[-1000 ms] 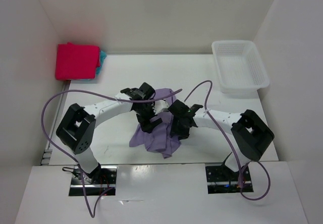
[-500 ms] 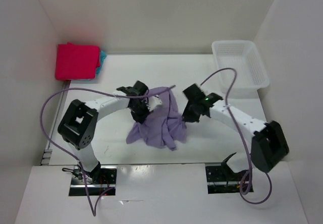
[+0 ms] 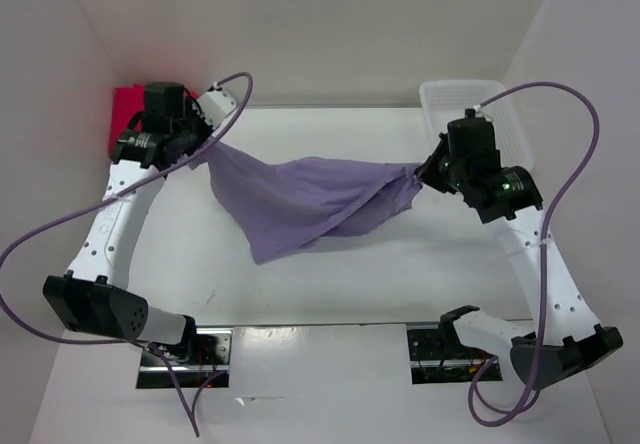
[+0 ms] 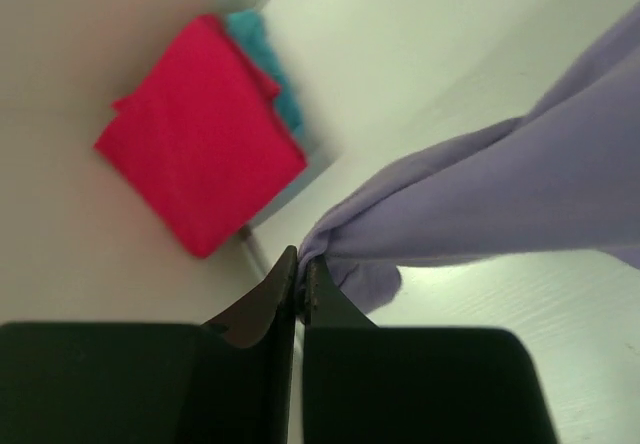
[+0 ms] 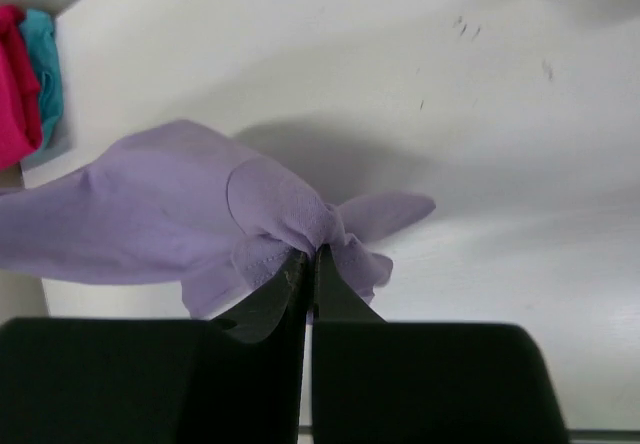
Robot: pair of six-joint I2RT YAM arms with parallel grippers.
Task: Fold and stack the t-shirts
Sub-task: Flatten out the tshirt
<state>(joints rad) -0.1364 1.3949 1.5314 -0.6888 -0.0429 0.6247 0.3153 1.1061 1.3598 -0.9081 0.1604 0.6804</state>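
the white table (image 3: 330,289) runs from the near edge, where the arms are bolted, back to plain white walls (image 3: 320,34) that close it in on three sides. over its middle the pale lavender t-shirt (image 3: 310,199) is stretched left to right between the arms. it sags lowest toward the near left, where its hem seems to brush the surface, though the top view does not settle that. the left gripper (image 3: 206,151) has its fingers pressed together on a bunch of cloth at the shirt's left end. the right gripper (image 3: 421,174) pinches the right end the same way. in the far left corner lies the folded magenta-red t-shirt (image 3: 122,114), with the turquoise t-shirt (image 4: 262,49) showing from beneath its edge. the white mesh basket (image 3: 450,86) stands in the far right corner.
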